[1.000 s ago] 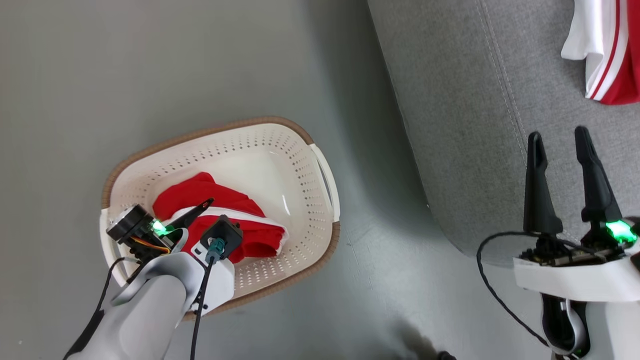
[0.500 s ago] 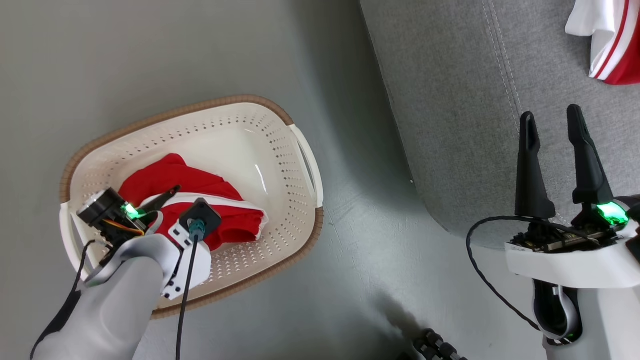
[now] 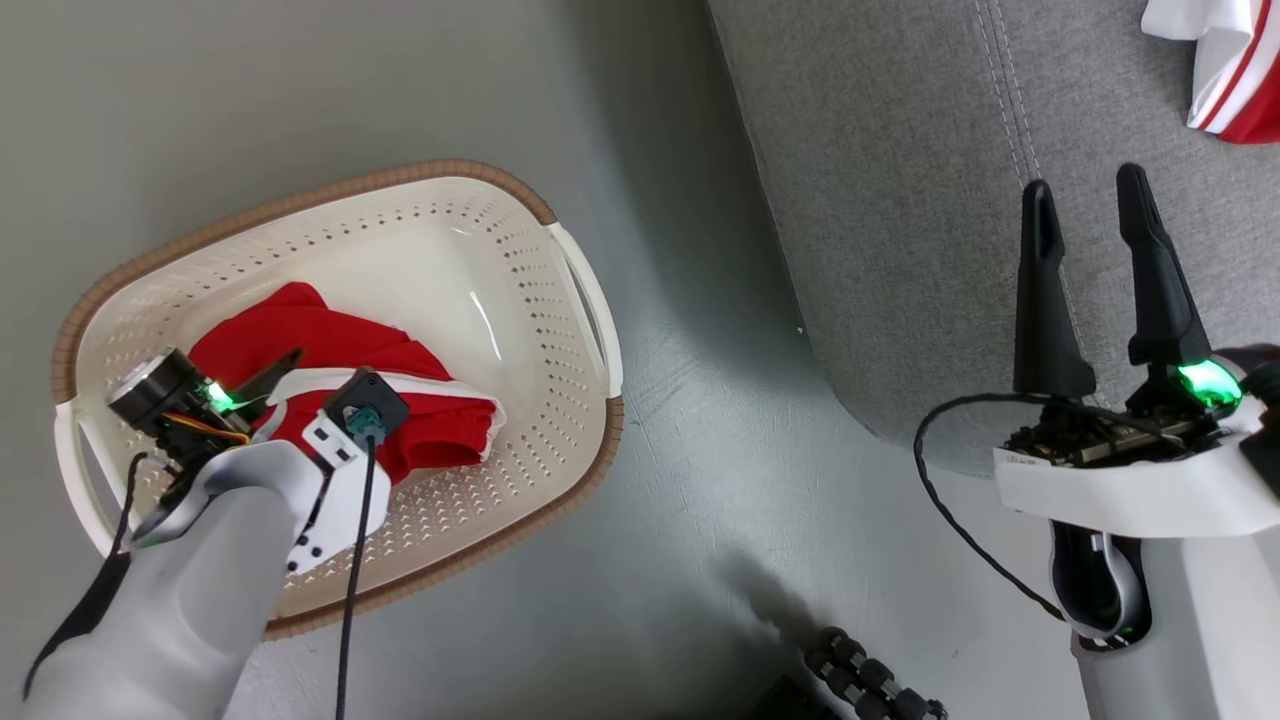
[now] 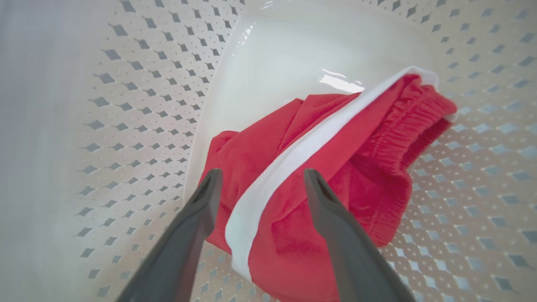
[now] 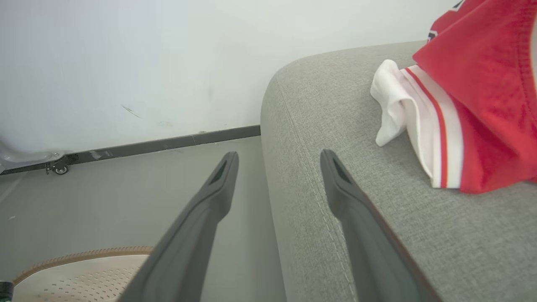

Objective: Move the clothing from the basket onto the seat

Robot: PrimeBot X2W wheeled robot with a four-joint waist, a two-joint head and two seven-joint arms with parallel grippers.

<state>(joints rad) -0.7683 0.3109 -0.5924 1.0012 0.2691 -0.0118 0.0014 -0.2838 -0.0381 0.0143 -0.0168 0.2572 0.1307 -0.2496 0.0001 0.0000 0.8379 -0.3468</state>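
Though the left arm (image 3: 200, 560) partly hides it in the head view, the left wrist view shows a red garment (image 4: 356, 138) with a white stripe crumpled in the basket (image 4: 126, 126), the left jaws apart over that stripe. The other garment (image 3: 1235, 100) lies far right on the seat (image 3: 900, 200), the right jaws apart and empty nearer.

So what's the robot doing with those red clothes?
It's moving clothes from the basket to the grey seat. Its left claw is down in the basket, open, with its fingers either side of the white stripe on a red garment, not gripping it yet. Another red-and-white piece lies on the seat. The right claw is open and empty above the seat's edge.
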